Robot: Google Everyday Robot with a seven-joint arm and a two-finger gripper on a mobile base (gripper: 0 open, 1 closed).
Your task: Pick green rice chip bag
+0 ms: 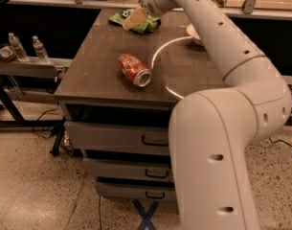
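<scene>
The green rice chip bag (148, 24) lies flat at the far edge of the wooden cabinet top (97, 66), partly covered by the gripper. My gripper (132, 21) reaches over from the right on a long white arm and sits directly over the bag's left half. A red soda can (134, 70) lies on its side in the middle of the top, nearer to the front and apart from the gripper.
A white bowl (194, 33) sits at the far right, mostly hidden behind my arm (222, 42). A white ring mark (157, 56) is on the top. Drawers (117, 138) are below. Two water bottles (27, 48) stand on a shelf to the left.
</scene>
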